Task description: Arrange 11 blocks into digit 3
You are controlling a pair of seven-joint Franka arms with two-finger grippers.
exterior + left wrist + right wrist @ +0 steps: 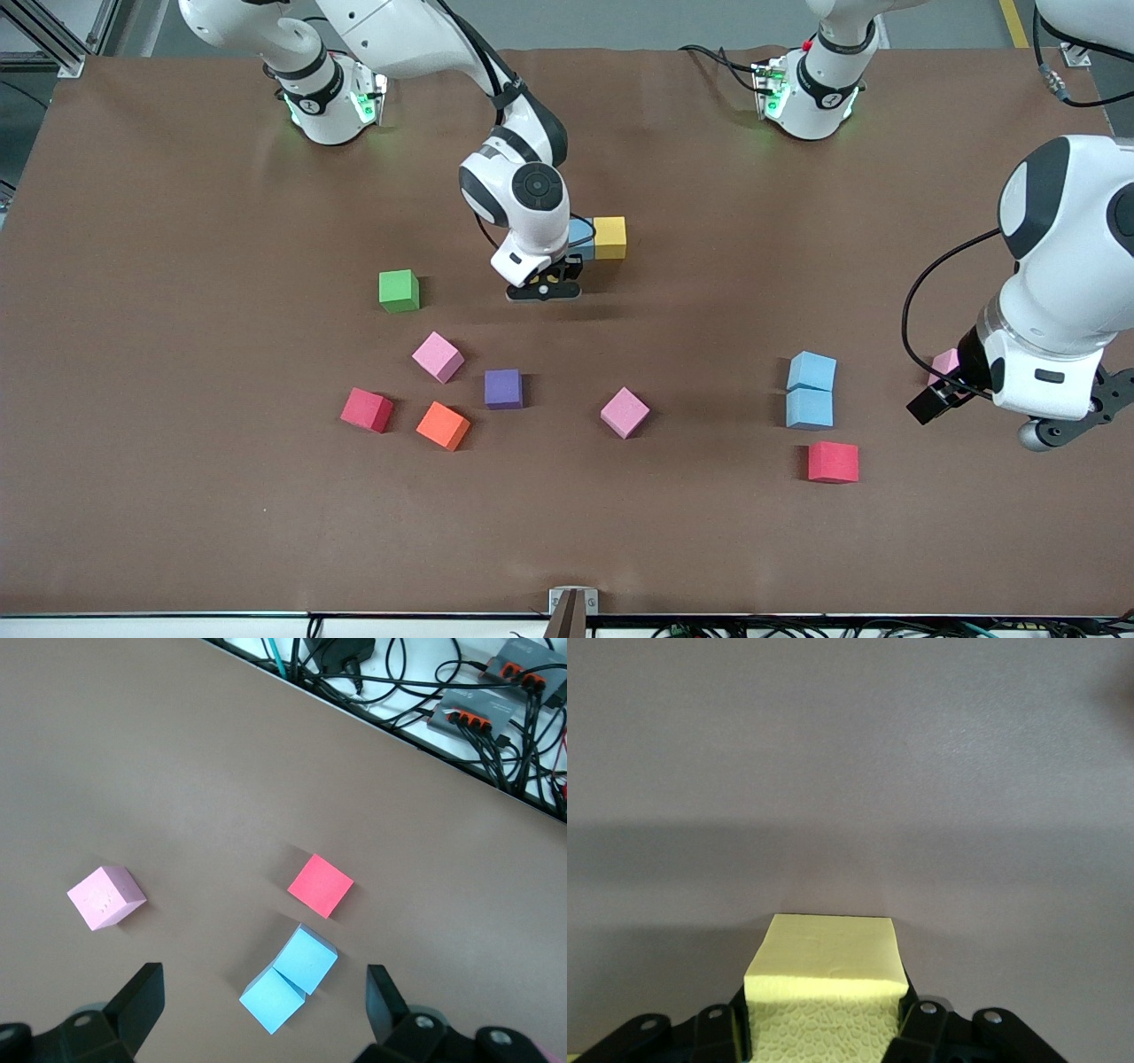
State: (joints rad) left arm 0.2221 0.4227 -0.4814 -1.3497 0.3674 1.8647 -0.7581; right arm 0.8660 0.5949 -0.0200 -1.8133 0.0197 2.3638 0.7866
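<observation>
Yellow foam sits pinched in the right gripper: its wrist view shows the fingers closed tight on either side of a pale yellow cube, just above centre in the front frame. Near it on the upper right are a light blue cube, mostly hidden by the wrist, and a darker yellow cube pressed against that one, side by side in a short row.

Over at the right edge of the front frame hangs the left gripper, jaws spread wide and holding nothing; its wrist view shows both fingertips well apart over the table. A pink cube peeks out from under that arm.

Scattered lower down: two light blue cubes touching, one just above the other at right of centre, and a red cube below them, apart. A pink cube lies alone near the middle. Left of it, a purple cube, another pink cube, an orange cube and a red cube form a loose cluster, none touching. A green cube stands alone above them on the brown table.
</observation>
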